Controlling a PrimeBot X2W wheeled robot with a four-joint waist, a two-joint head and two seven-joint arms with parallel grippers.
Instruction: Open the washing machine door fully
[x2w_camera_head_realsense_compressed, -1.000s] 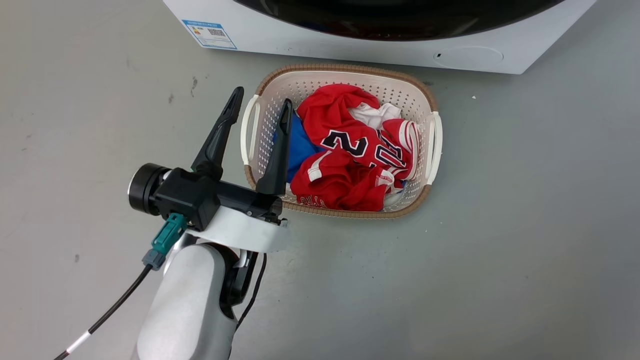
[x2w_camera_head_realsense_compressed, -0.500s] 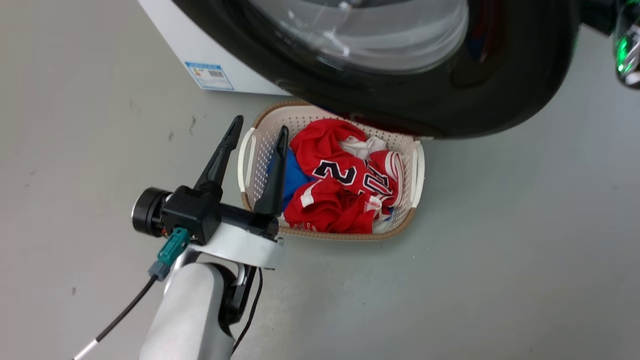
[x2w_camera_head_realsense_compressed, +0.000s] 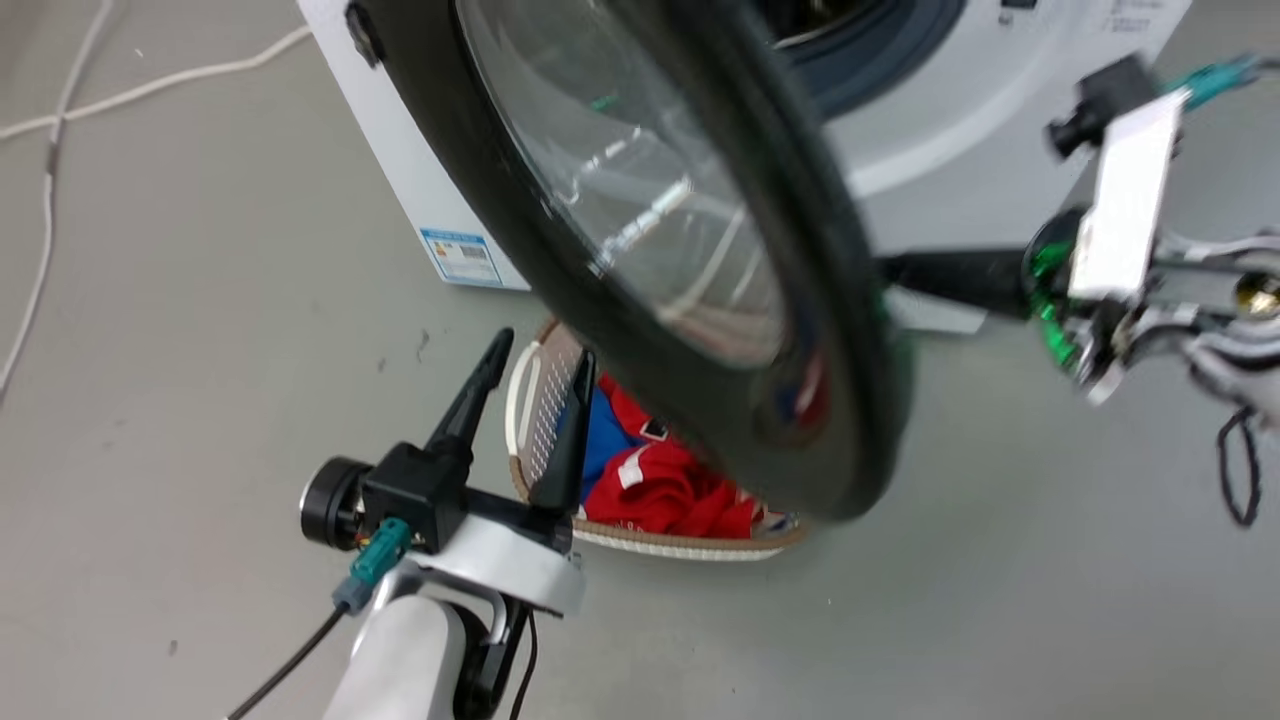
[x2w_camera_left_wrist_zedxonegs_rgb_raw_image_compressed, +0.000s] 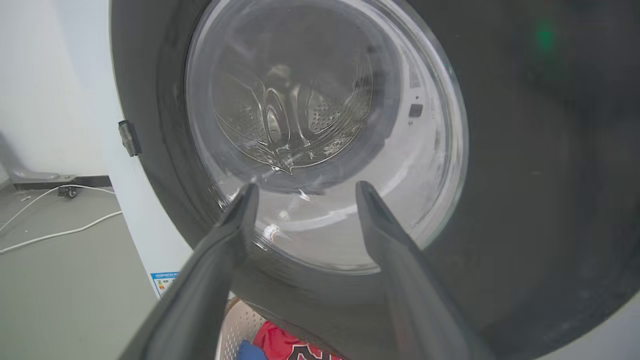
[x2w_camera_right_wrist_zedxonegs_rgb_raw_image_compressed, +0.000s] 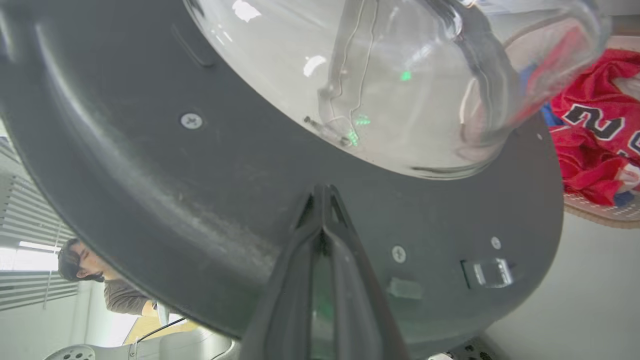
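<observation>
1. Where it hangs from the hinge on the left side of the white washing machine (x2w_camera_head_realsense_compressed: 950, 130), the washing machine door (x2w_camera_head_realsense_compressed: 650, 220) stands partly open. Its glossy black ring and bulging glass bowl angle out over the grey floor (x2w_camera_head_realsense_compressed: 200, 320), and the grey-gasketed drum opening (x2w_camera_head_realsense_compressed: 880, 50) shows behind it.
2. The right gripper (x2w_camera_right_wrist_zedxonegs_rgb_raw_image_compressed: 322, 192) has its fingers pressed together, pinching nothing. Their tips sit against the dark inner face of the door, just below the glass bowl.
3. The left gripper (x2w_camera_head_realsense_compressed: 542, 348) hangs low in front of the door, apart from it, with its fingers spread wide and empty. Its wrist view looks between them through the glass to the steel drum.
4. A white laundry basket (x2w_camera_head_realsense_compressed: 690, 545) stands on the floor under the door's lower edge and is partly hidden by it. It holds a red jersey (x2w_camera_head_realsense_compressed: 670, 490) and a blue garment (x2w_camera_head_realsense_compressed: 600, 440).
5. A blue-edged label (x2w_camera_head_realsense_compressed: 462, 258) sits at the machine's lower left corner, and a white cable (x2w_camera_head_realsense_compressed: 150, 85) lies on the floor well to the left.
</observation>
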